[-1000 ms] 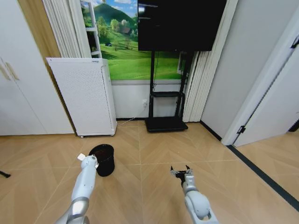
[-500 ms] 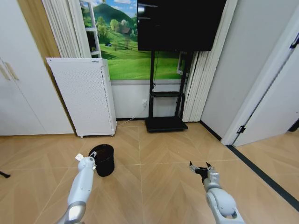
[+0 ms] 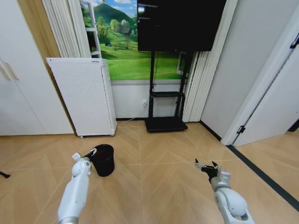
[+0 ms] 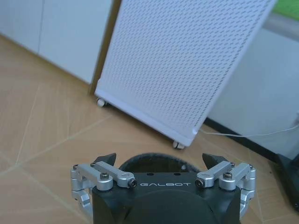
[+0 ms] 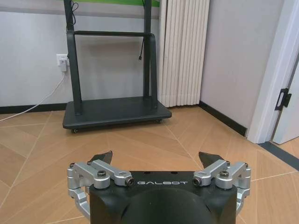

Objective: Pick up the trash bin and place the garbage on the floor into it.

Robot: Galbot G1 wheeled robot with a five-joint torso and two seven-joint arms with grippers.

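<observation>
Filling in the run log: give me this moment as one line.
left gripper: open, at trash bin rim | right gripper: open, idle above floor | bin: not lifted

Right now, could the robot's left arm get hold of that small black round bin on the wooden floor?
Probably yes: the left end effector is open right at the small black round bin's rim, with nothing between them.

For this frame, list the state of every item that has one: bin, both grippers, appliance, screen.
trash bin: upright on the floor, not lifted, opening up.
left gripper: open, at the bin's rim, not closed on it.
right gripper: open, holding nothing, above bare floor.
white perforated appliance: upright on casters by the wall.
TV screen: dark.
</observation>
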